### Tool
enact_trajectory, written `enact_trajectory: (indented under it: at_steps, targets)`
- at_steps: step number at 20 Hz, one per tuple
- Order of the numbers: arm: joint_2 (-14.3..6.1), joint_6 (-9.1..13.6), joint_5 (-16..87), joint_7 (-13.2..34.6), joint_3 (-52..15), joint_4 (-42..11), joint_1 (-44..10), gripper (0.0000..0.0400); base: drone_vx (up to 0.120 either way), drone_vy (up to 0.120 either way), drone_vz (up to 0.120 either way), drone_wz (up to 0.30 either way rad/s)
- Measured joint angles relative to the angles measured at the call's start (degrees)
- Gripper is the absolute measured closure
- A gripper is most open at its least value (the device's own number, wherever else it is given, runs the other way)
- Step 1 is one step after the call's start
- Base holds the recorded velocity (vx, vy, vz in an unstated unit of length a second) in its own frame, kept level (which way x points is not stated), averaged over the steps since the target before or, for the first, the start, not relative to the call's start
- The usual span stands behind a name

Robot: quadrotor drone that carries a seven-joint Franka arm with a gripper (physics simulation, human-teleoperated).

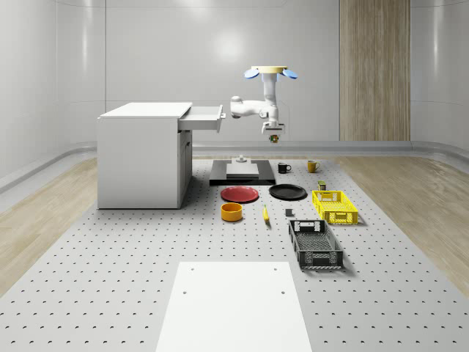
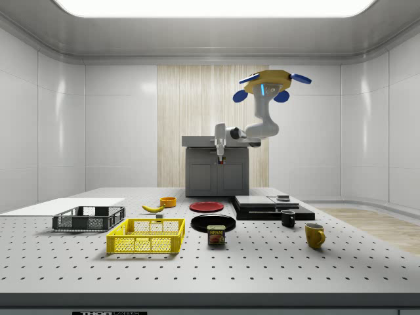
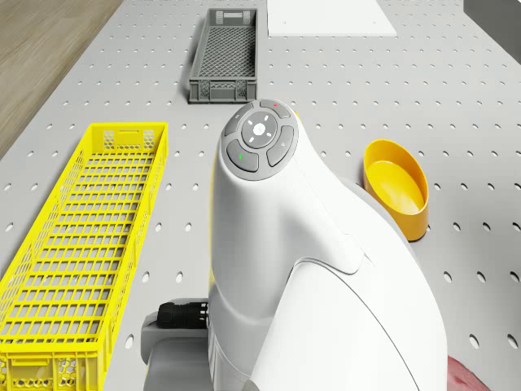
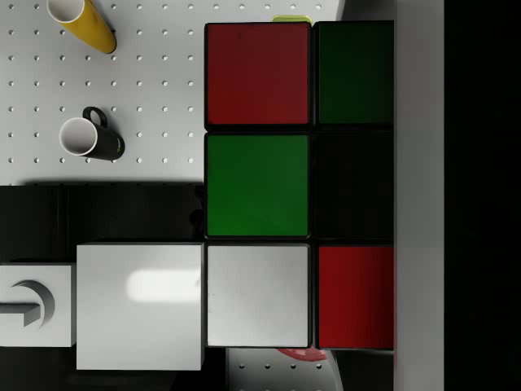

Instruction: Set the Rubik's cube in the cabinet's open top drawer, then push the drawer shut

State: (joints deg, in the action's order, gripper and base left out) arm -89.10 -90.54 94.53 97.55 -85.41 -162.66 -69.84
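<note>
The Rubik's cube (image 4: pixel 281 183) is held clamped in the gripper (image 1: pixel 273 130), carried in the air beside the open top drawer (image 1: pixel 203 116) while the drone (image 1: pixel 270 72) hovers over the bench's far edge. The carrying step is judged in hand; next, the cube must be brought over the drawer and released.

Pale glossy wall panels (image 1: pixel 183 51) enclose the room, with a vertical light-wood slatted panel (image 1: pixel 374 70) behind the gripper. A bright rectangular ceiling light (image 2: pixel 213 6) glows overhead. Light-wood plank flooring (image 1: pixel 410 198) borders the grey perforated metal table (image 1: pixel 110 293) beneath it.
</note>
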Motion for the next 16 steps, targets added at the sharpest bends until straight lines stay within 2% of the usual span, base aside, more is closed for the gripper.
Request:
enact_trajectory:
  at_steps: [2, 16]
  targets:
    - [-0.2, -0.2, -0.1, 0.0, 0.0, 0.0, 0.0, 0.0075, 0.0, 0.0, 0.12, 0.0]
    - [-1.3, -1.2, -0.5, 0.1, -0.1, 0.0, -0.1, 0.0075, 0.0, -0.12, 0.12, 0.0]
